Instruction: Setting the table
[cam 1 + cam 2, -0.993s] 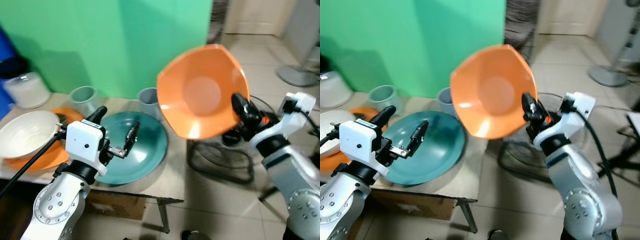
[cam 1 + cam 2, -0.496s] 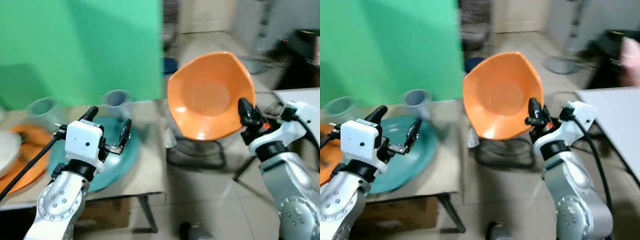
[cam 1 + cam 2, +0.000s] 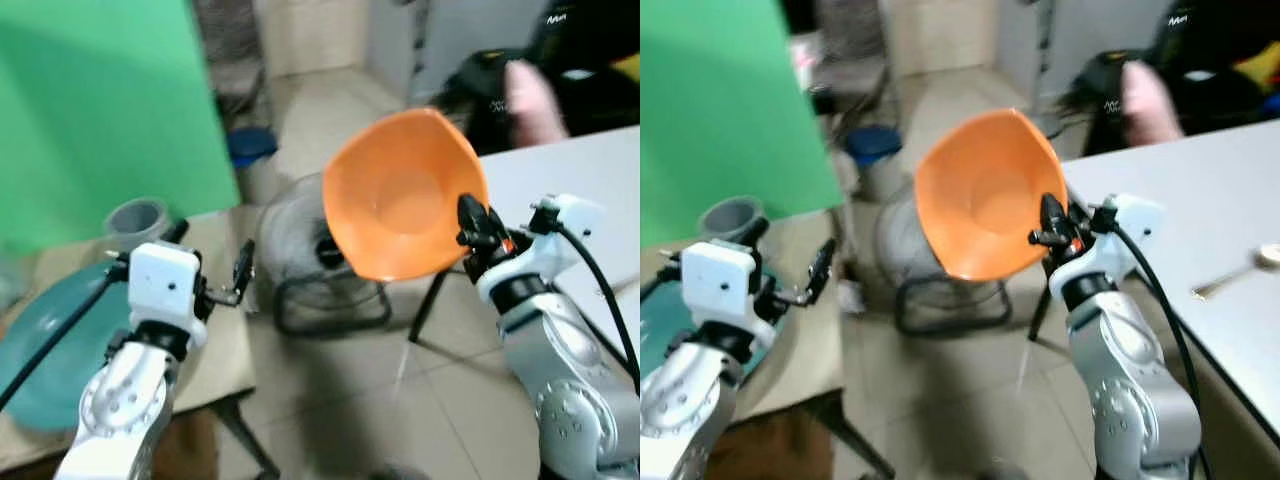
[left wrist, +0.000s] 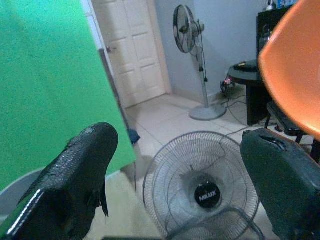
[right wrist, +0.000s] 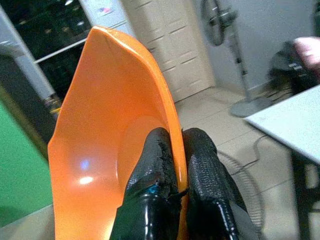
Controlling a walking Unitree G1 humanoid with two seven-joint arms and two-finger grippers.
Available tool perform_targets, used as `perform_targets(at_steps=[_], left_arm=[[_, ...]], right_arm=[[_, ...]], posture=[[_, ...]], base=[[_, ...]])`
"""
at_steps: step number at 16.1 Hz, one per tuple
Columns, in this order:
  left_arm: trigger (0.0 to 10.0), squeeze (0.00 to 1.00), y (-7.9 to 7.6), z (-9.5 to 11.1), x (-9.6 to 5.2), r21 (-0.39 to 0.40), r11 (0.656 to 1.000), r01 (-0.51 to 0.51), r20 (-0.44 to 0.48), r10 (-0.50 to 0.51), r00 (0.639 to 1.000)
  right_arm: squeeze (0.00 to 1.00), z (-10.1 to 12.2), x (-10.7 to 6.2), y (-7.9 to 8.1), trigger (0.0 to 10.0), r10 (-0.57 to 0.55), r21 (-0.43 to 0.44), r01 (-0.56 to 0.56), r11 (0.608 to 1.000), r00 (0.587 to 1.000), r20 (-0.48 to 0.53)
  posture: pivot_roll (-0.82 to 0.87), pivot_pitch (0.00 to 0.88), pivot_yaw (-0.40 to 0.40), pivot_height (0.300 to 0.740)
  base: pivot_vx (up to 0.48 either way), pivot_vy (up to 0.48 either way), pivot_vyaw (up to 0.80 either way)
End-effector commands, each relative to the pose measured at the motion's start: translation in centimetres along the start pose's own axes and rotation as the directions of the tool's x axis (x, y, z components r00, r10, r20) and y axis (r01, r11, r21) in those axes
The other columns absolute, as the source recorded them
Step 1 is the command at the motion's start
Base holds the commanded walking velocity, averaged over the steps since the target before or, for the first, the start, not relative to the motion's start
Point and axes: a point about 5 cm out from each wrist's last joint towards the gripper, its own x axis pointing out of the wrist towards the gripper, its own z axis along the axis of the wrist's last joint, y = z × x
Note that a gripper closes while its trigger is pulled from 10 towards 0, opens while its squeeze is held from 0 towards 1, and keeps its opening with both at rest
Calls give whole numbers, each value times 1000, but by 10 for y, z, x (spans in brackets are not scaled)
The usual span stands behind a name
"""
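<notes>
The orange bowl [image 3: 405, 195] is in the air, held up on its edge, with its hollow side turned toward the robot's head. The right claw [image 3: 470, 222] grasps it at the rim: in the right wrist view one black finger [image 5: 152, 170] lies inside the bowl and the other finger [image 5: 206, 172] lies outside, with the orange rim pinched between them. The bowl hangs over the tiled floor [image 3: 330, 400], between the two surfaces and in front of a fan [image 3: 300, 250] that lies on the floor.

To the right of the bowl is the white surface [image 3: 1200, 200]. A spoon [image 3: 1240, 270] lies on it near its far right side. Behind this surface a pink thing [image 3: 530, 95] is seen, blurred, next to some dark things.

The left claw [image 3: 212, 262] is released, its two black fingers [image 4: 80, 170] spread wide apart with nothing between them. It is held above the corner of the beige surface [image 3: 215, 340] on the left. On this surface lies a teal plate [image 3: 45, 335] and behind it stands a grey cup [image 3: 137, 218]. A green screen [image 3: 100, 110] stands behind them. In the left wrist view a standing fan [image 4: 192, 55] and a white door [image 4: 132, 50] are seen further back in the room.
</notes>
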Motion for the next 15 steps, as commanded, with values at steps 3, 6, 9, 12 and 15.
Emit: perform_targets(at_steps=[3, 6, 9, 12, 15], left_arm=[[10000, 0, 2, -1, 1, 11, 1000, -22, -7, 22, 1000], [10000, 0, 2, -4, 1, -3, 1000, -29, -23, 29, 999], [10000, 0, 3, -7, 1, -28, 999, -44, -46, 43, 998], [10000, 0, 10, -6, 2, -29, 995, -95, -39, 93, 995], [10000, 0, 13, -7, 3, -5, 995, -96, -30, 96, 995]], right_arm=[[0, 7, 4, 0, 10000, -24, -10, 24, 1000, 999, 42], [0, 6, 6, -1, 10000, -46, -17, 47, 999, 998, 43], [0, 4, 6, 0, 10000, -52, -24, 52, 998, 998, 33], [0, 1, 9, 4, 10000, -30, -66, 31, 997, 999, 17], [0, -1, 9, 5, 10000, -19, -97, 18, 995, 1000, -6]], posture=[[-106, 0, 47, 740], [-109, 0, 49, 740], [-111, 0, 47, 740], [-113, 0, 45, 740], [-113, 0, 45, 740]], base=[[0, 0, -800], [0, 0, -800], [0, 0, -800], [0, 0, -800], [0, 0, -800]])
